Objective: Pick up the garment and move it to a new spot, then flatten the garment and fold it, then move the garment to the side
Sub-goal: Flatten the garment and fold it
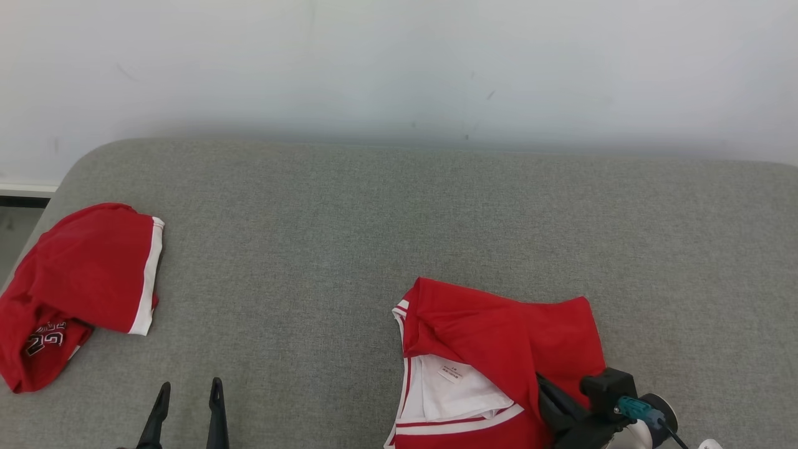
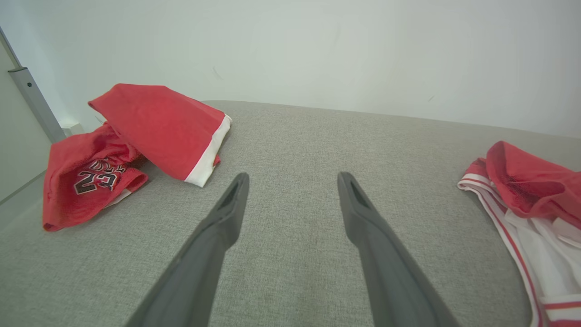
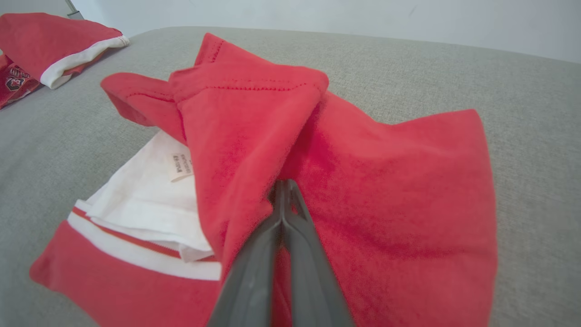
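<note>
The right gripper (image 3: 285,184) pinches shut on the red garment (image 3: 386,195), seemingly to lift it, while the left gripper (image 2: 293,179) hovers wide.

A plain, pale wall (image 1: 399,62) stands behind the worktop (image 1: 349,206), matt and marked by a few faint dark scuffs and specks. The worktop is covered in evenly textured grey woven fabric, with a softly rounded far-left corner. Its far edge meets the wall in a blurred, shadowed line. Past that corner a white skirting board (image 1: 25,186) runs along the foot of the wall, above a dark strip and a patch of grey floor (image 1: 14,234). In the left wrist view a grey metal post (image 2: 34,102) slants up at the far left. The light is soft and even.
</note>
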Available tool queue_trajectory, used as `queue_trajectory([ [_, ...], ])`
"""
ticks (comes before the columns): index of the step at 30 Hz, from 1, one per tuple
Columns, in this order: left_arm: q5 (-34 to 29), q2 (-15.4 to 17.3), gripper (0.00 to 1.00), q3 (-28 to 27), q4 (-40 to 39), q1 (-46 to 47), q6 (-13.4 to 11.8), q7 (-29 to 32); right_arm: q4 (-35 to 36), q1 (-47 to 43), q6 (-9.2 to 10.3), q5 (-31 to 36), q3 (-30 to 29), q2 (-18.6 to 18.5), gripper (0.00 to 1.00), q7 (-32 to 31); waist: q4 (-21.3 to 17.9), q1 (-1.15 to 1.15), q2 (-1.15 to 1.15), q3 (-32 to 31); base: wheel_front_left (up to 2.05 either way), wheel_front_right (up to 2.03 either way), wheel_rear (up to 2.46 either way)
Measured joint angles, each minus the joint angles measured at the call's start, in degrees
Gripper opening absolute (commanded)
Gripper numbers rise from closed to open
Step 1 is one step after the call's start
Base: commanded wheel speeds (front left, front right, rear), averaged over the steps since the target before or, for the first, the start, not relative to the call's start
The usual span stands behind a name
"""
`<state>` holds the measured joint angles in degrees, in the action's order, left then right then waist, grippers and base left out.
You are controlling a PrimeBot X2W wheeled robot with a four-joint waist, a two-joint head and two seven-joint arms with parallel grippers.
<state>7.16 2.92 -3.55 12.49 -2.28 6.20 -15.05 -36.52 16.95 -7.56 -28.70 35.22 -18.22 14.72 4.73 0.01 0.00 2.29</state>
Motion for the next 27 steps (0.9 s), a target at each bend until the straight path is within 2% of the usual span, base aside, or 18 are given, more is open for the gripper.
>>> queue_trajectory([
  [14,0.4,0.0,1.00,0.5,-0.3,0.0,-0.5,0.0,1.9,0.1,0.00,-0.2,2.4,2.5,0.00,0.3,0.4,0.00,0.00,0.5,0.00,0.00,0.00],
  [27,1.0,0.0,1.00,0.9,-0.6,0.3,-0.7,0.0,0.6,0.0,0.00,1.9,4.2,9.4,0.00,0.3,1.2,0.00,0.00,1.4,0.00,0.00,0.00],
])
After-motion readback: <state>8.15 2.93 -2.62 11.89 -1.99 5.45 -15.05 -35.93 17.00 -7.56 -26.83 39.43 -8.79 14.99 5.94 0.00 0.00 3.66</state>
